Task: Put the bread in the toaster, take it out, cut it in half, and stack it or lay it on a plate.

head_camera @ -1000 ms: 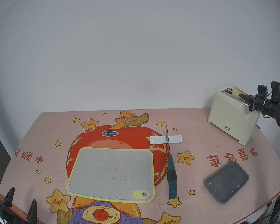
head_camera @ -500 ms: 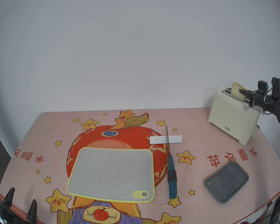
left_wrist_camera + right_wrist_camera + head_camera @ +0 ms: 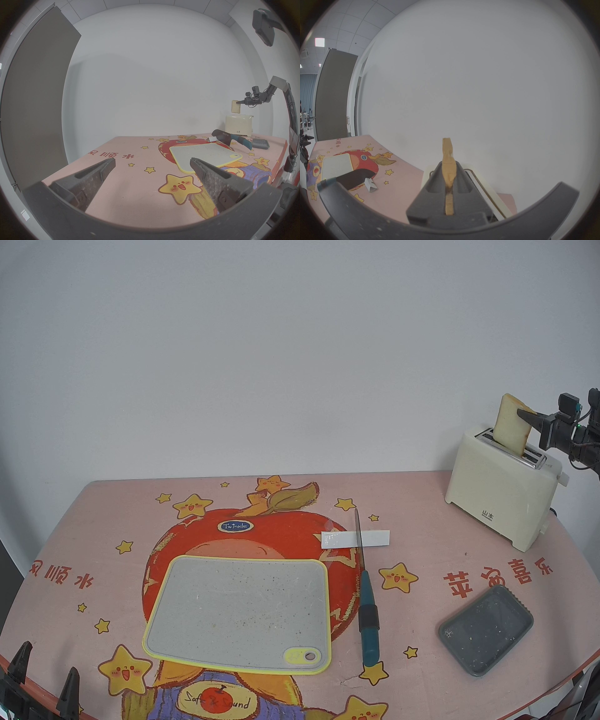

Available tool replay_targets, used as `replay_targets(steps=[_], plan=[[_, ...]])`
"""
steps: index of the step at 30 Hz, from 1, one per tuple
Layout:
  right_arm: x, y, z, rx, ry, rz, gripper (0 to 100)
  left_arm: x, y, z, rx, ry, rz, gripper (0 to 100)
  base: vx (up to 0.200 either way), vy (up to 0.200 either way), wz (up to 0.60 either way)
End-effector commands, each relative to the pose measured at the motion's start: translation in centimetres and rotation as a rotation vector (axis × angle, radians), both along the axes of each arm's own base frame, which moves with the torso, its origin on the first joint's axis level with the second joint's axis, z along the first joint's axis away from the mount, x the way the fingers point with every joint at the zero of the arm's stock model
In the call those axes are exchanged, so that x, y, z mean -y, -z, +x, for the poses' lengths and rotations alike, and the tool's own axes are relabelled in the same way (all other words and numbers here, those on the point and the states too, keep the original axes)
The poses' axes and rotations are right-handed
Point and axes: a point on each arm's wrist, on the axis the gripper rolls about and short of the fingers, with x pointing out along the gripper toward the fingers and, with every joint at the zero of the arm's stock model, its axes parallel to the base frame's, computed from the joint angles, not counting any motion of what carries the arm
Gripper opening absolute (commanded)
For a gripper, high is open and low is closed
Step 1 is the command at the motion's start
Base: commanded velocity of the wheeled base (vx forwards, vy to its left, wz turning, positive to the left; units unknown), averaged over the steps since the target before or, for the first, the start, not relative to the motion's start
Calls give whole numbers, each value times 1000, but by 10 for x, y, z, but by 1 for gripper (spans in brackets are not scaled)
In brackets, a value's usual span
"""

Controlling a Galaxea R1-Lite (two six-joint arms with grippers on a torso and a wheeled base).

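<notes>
Bread point(image 3: 512, 424): thin slice with a pale face and tan crust. It stands nearly upright over the slot of the toaster point(image 3: 497, 490), a smooth cream box at far right. My right gripper point(image 3: 525, 417) is pinched tight on the slice's upper edge. The lower edge is at the slot or just above; I cannot tell which. My left gripper point(image 3: 153, 173) is near left, fingers spread wide and empty. The flat cutting board point(image 3: 237, 609), speckled grey with a yellow rim, lies in the near middle.

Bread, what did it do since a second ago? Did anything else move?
The right gripper, shut on the bread, rose and pulled the slice up out of the toaster; only its lower edge is near the slot now. The cutting board, knife, plate and the open left gripper stayed put.
</notes>
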Motion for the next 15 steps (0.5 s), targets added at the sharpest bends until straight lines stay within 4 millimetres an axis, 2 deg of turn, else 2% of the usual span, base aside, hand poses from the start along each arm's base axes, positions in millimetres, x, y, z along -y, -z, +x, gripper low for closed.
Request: replay_targets(steps=[1, 15], plan=[[-9, -14, -5, 27, -19, 27, 0, 0, 5, 0, -5, -1, 0, 100, 0, 0, 0], [-12, -16, -7, 25, -26, 37, 0, 0, 5, 0, -5, -1, 0, 100, 0, 0, 0]])
